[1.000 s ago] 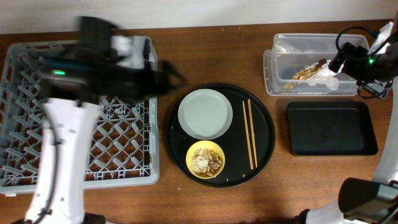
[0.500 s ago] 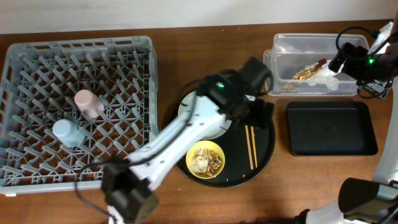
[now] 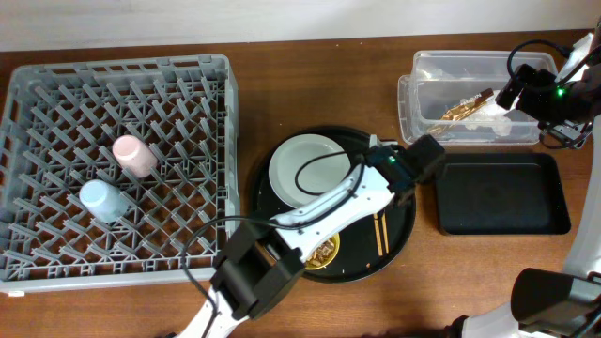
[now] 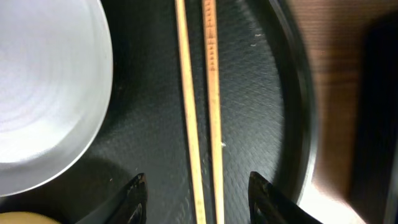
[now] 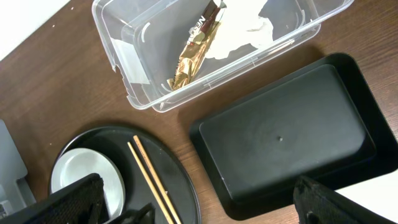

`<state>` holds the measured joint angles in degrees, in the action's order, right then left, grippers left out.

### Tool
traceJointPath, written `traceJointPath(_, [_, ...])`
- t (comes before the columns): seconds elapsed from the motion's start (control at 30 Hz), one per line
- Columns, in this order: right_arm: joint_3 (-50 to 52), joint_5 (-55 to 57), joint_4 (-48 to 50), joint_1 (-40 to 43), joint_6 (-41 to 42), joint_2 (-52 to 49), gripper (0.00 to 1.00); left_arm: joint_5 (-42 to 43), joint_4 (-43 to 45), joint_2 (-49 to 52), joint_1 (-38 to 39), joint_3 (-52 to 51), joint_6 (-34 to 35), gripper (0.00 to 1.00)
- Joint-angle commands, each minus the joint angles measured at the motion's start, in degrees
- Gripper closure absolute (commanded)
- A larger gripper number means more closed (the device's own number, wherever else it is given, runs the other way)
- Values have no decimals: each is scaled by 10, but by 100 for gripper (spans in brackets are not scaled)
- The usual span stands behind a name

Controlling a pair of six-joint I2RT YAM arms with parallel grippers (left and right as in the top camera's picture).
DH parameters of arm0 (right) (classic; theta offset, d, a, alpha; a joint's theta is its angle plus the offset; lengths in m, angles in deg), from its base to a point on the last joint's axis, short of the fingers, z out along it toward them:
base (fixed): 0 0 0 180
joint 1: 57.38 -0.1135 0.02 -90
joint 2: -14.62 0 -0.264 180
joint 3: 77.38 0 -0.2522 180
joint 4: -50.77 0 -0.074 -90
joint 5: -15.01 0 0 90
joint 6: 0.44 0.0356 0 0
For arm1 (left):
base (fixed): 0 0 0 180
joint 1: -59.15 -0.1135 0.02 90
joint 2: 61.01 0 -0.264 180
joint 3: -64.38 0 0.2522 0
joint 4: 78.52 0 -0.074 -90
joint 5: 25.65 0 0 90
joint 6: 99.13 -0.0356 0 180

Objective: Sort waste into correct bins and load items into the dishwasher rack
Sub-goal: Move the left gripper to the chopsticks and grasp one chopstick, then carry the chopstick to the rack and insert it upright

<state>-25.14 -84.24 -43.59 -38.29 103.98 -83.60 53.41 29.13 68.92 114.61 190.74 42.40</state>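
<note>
My left gripper [image 3: 413, 167] [image 4: 196, 178] is open, low over the round black tray [image 4: 261, 93], with a finger on each side of the wooden chopsticks [image 4: 199, 106] [image 3: 379, 230]. The grey plate [image 3: 302, 169] [image 4: 43, 93] lies to their left. The yellow bowl [image 3: 325, 252] with food scraps is mostly hidden under my left arm. The pink cup [image 3: 134, 155] and light-blue cup [image 3: 101, 199] sit in the dishwasher rack [image 3: 188, 103]. The clear tub [image 3: 427, 103] [image 5: 124, 56] holds the gold wrapper [image 5: 193, 56] and white napkin [image 5: 249, 37]. My right gripper [image 3: 521, 92] [image 5: 199, 183] is open and empty, high above the tub.
The shallow black tray [image 3: 500, 192] [image 5: 286, 137] sits right of the round tray, below the tub. My left arm [image 3: 329, 202] stretches diagonally across the round tray from the front edge of the table.
My left arm has swung from over the rack to the right side of the round tray, ending over the chopsticks. The two cups in the rack are now uncovered. The right arm has not moved.
</note>
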Motion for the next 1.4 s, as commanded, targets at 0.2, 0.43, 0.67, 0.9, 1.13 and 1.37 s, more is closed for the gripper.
traceJointPath(0.2, [-8,3,0,1,0,4,1,-24,13,70,6,7,38,62])
traceJointPath(0.43, [-8,3,0,1,0,4,1,-17,13,98,6,7,38,64])
traceJointPath(0.67, [-8,3,0,1,0,4,1,-17,9,100,6,7,38,97])
traceJointPath(0.9, [-8,3,0,1,0,4,1,-17,-23,91,6,21,38,99])
traceJointPath(1.13, [-8,3,0,1,0,4,1,-20,-163,69,6,171,28,99])
traceJointPath(1.37, [-8,3,0,1,0,4,1,-53,-253,44,-13,325,-101,99])
